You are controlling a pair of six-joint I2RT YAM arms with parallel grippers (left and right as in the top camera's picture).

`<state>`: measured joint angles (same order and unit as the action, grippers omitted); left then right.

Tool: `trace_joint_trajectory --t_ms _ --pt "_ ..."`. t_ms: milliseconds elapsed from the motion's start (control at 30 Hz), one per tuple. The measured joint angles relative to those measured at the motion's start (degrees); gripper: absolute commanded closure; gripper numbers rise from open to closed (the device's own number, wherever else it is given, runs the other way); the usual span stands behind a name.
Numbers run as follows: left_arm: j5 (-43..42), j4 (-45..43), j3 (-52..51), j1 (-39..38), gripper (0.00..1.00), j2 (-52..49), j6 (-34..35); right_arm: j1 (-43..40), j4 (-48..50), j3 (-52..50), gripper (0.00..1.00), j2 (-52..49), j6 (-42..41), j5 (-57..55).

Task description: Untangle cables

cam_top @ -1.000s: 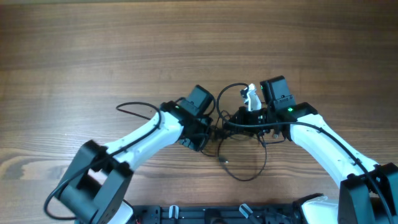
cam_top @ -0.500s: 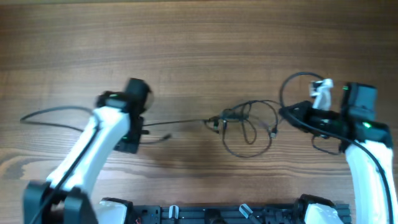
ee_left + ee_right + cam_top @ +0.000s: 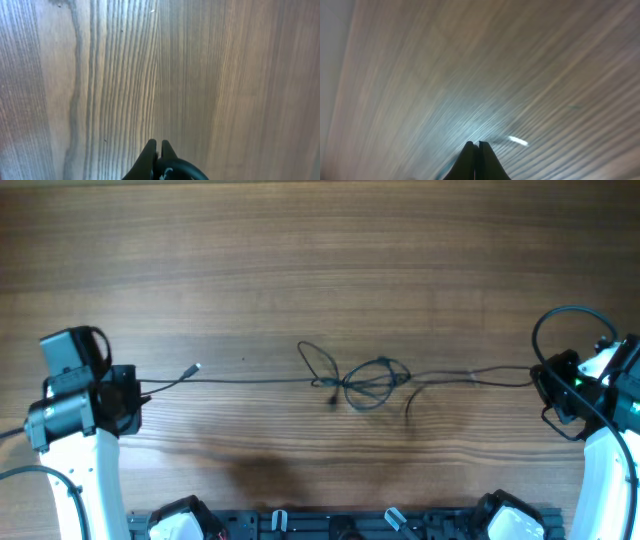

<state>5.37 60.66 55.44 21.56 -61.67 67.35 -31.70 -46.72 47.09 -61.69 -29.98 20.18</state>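
The left gripper [image 3: 137, 393], jaws closed together, pinches the thin black cables [image 3: 362, 386]; a loose plug end [image 3: 195, 367] lies near it. The cords run taut across the wooden surface [image 3: 300, 260] to a small knot of loops midway, then reach the right gripper [image 3: 543, 376], jaws likewise clamped on them.

My overhead camera looks straight down on the whole table [image 3: 320, 240] from well above. Each wrist camera stares at the wood from close in, left gripper [image 3: 156, 149] and right gripper [image 3: 476, 147] at bottom centre; all views share only tabletop.
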Motion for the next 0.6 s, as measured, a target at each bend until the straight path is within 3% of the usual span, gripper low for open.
trace_joint_trajectory --t_ms 100,133,167,200,267,300,333,433,533,600 --pt "-8.3 -5.6 0.0 1.8 0.96 -1.0 -4.4 -0.1 0.0 0.0 0.93 0.0 1.0 0.7" --pt "-11.7 -7.9 0.0 1.5 0.93 -1.7 -6.6 -0.3 0.1 0.0 0.89 0.0 2.1 2.6" --pt "-16.6 -11.5 0.0 0.4 0.83 -2.9 -9.1 -0.3 0.4 0.0 0.85 -0.1 3.8 5.7" --pt "-19.8 -13.4 0.0 -0.9 0.64 -3.8 -11.0 0.1 0.7 0.0 0.79 -0.1 5.4 8.4" --pt "-24.7 -17.0 0.0 -4.0 0.16 -5.4 -14.4 1.4 1.1 -0.2 0.63 -0.1 7.8 12.6" --pt "-27.4 -18.8 0.0 -6.3 0.0 -6.3 -16.2 3.0 1.4 -0.5 0.55 -0.1 9.9 15.1" --pt "-29.4 -20.1 0.0 -8.4 0.0 -7.0 -17.6 4.2 1.3 -0.6 0.37 -0.1 10.5 16.5" --pt "-33.0 -22.6 0.0 -16.4 0.0 -9.2 -21.2 10.9 1.7 -0.9 0.08 -0.1 14.6 19.5" --pt "-33.1 -22.8 0.0 -22.8 0.0 -10.6 -22.6 16.9 2.2 -0.9 0.06 -0.1 15.1 18.4" --pt "-32.3 -21.4 0.0 -27.0 0.07 -11.8 -23.0 18.6 2.2 -0.9 0.06 -0.1 12.5 15.3"
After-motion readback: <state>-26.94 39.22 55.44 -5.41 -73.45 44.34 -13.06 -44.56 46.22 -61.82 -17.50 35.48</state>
